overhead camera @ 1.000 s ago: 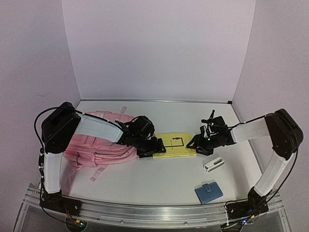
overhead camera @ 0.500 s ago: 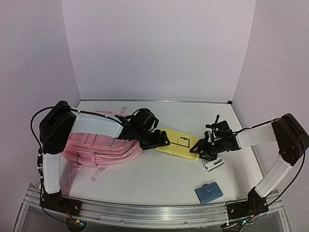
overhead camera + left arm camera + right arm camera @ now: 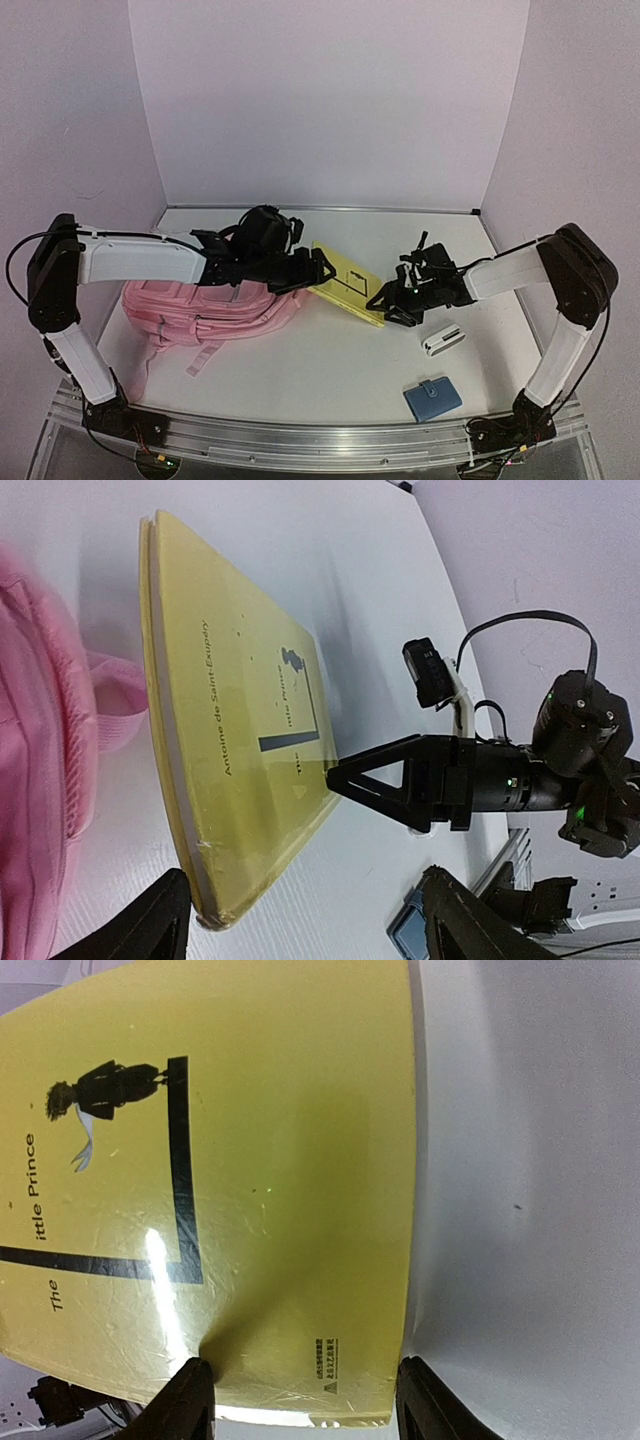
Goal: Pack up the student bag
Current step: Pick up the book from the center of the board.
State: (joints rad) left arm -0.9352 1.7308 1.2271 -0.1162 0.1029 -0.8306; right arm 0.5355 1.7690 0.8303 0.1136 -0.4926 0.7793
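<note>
The pink student bag [image 3: 195, 310] lies at the left of the table, and its fabric shows at the left edge of the left wrist view [image 3: 40, 730]. A yellow book [image 3: 343, 278] lies tilted and skewed just right of it. My left gripper [image 3: 315, 270] reaches over the bag and stands open, with the book's near corner [image 3: 215, 905] low between its fingers. My right gripper [image 3: 383, 300] is open at the book's opposite end. One finger rests over the cover [image 3: 250, 1160], the other beside its edge. The left wrist view shows that gripper's fingertip [image 3: 345, 778] touching the book.
A small white case [image 3: 442, 340] lies right of the right gripper. A blue wallet [image 3: 432, 398] sits near the front edge and also shows in the left wrist view [image 3: 410, 935]. Lilac walls close in the table's back and sides.
The book has slid left and turned from square to diagonal, now touching the bag. The right gripper followed it leftward. The left arm swung back over the bag.
</note>
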